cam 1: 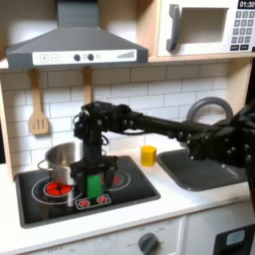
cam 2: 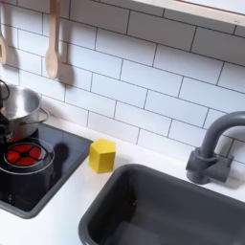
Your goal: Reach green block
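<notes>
A small, bright green block [cam 1: 94,186], matte and rectangular, is seen standing upright on the black hob [cam 1: 35,207] in the first exterior view, near the hob's front edge and about midway along it. The black gripper [cam 1: 96,165] is lowered directly over the block, with its fingers down around the top; the jaws are open, not closed on it. A shiny steel pot [cam 1: 61,160] stands just behind and to the first exterior view's left of the block, behind a red ring. Bare black hob is left toward the front-left corner and along the right edge. A small yellow block [cam 1: 148,154] [cam 2: 102,155] is set on the white counter [cam 1: 194,199] between the hob and the dark grey sink [cam 1: 204,169] [cam 2: 158,212], apart from both. A grey curved tap [cam 2: 212,151] rises at the sink's back edge. White brick tiles [cam 2: 134,91] line the wall, where a wooden spoon [cam 2: 53,40] is hung.
</notes>
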Controlling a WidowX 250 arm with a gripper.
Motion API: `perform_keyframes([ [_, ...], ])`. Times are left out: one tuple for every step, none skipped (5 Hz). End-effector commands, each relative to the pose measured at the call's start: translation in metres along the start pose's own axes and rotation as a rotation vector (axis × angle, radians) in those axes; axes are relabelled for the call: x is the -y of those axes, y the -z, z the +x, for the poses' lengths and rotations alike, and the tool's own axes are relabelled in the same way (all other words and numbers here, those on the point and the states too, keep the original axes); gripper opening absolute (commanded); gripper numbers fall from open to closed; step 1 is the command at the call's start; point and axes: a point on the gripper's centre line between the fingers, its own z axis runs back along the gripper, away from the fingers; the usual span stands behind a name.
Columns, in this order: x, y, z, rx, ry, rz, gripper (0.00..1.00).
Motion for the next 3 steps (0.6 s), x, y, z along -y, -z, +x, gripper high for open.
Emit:
perform_keyframes([
  [-0.0044,0.0084,-0.0024,-0.028,-0.019,0.000,1.00],
  [-0.0029,0.0036,0.0012,-0.011,-0.011,0.008,1.00],
  [-0.0028,0.0036,0.0010,-0.012,-0.011,0.007,1.00],
])
